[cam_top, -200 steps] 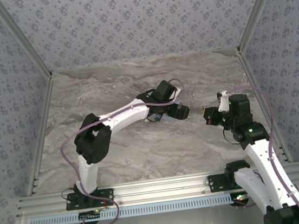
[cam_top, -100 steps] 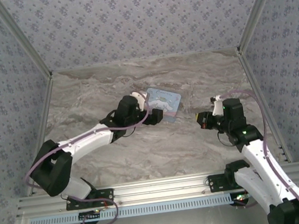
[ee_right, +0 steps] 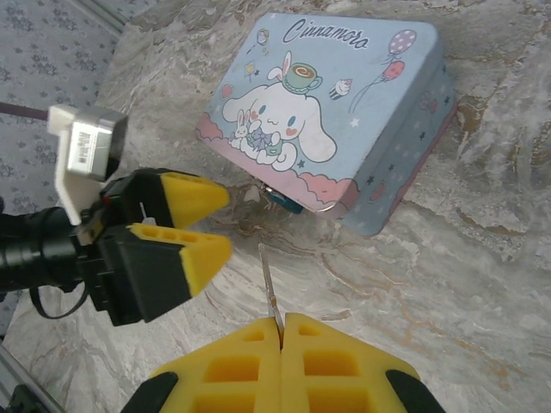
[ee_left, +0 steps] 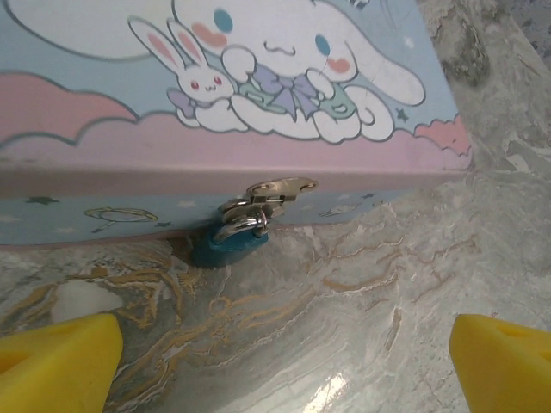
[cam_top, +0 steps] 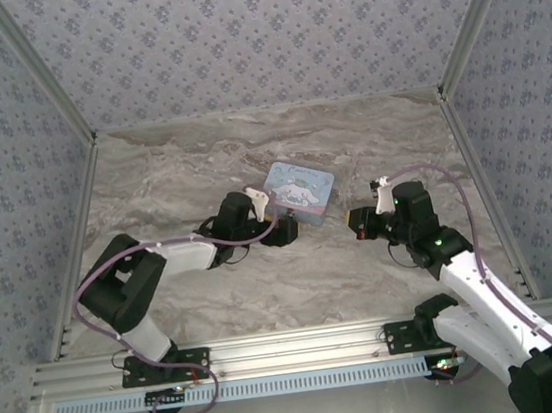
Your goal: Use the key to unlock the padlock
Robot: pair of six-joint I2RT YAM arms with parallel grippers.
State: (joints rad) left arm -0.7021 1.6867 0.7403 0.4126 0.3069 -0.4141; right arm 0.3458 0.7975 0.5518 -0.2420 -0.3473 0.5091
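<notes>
The padlock (ee_left: 225, 245) hangs by its shackle (ee_left: 245, 225) from the hasp (ee_left: 271, 191) on the front wall of the box (ee_left: 215, 112). Its teal body is tilted and tucked against the foot of that wall, at or just above the worktop (ee_left: 387, 284). I can't find its keyway in any of my views.

The key (ee_right: 269, 288) is pinched in my right end effector (ee_right: 282, 331). The pads are pressed together on its lower end, so only a thin blade sticks out, aimed toward the lock but apart from it. My left end effector (ee_right: 225, 222) is spread wide, low over the worktop just in front of the lock, with nothing between its fingers.

My worries from here:
- **Loose lock:** it dangles freely, so I judge a push from the key would swing it or shove it against the box wall rather than seat. The left end effector probably has to steady it first.
- **Tight grasp:** closing on so small a body beside the wall could catch the hasp or nudge the box away.
- **Weak hold on the key:** it is a sliver between soft pads, and any sideways load could twist it in the grip or pop it out.
- **Crowding:** the two end effectors are near each other, so a careless approach may knock them together.
</notes>
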